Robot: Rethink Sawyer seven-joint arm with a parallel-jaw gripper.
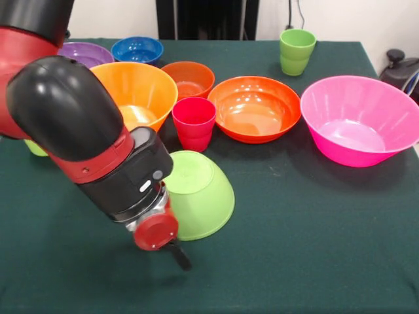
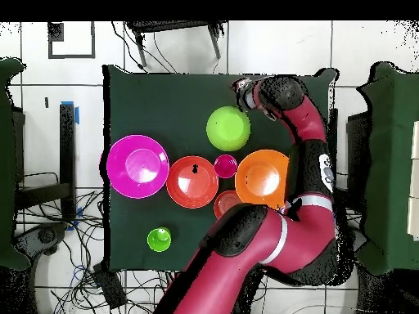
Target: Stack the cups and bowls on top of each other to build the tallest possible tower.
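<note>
The lime green bowl [image 1: 200, 193] lies rim-down on the green cloth with nothing on it; it also shows in the overhead view [image 2: 227, 128]. My gripper [image 1: 175, 254] hangs low just beside its near-left edge, close to the cloth [image 2: 242, 90]. The large pink bowl [image 1: 360, 121] stands alone at the right, upright and empty. The medium orange bowl [image 1: 255, 108], red-pink cup [image 1: 194, 123], large yellow-orange bowl [image 1: 134, 91] and small dark orange bowl [image 1: 188, 78] stand upright behind the lime bowl. No tower stands.
The purple bowl [image 1: 85, 52] and small blue bowl [image 1: 137, 49] sit at the far left. One light green cup [image 1: 296, 51] stands far right; another [image 1: 34, 148] peeks out behind my arm. My arm covers the left side.
</note>
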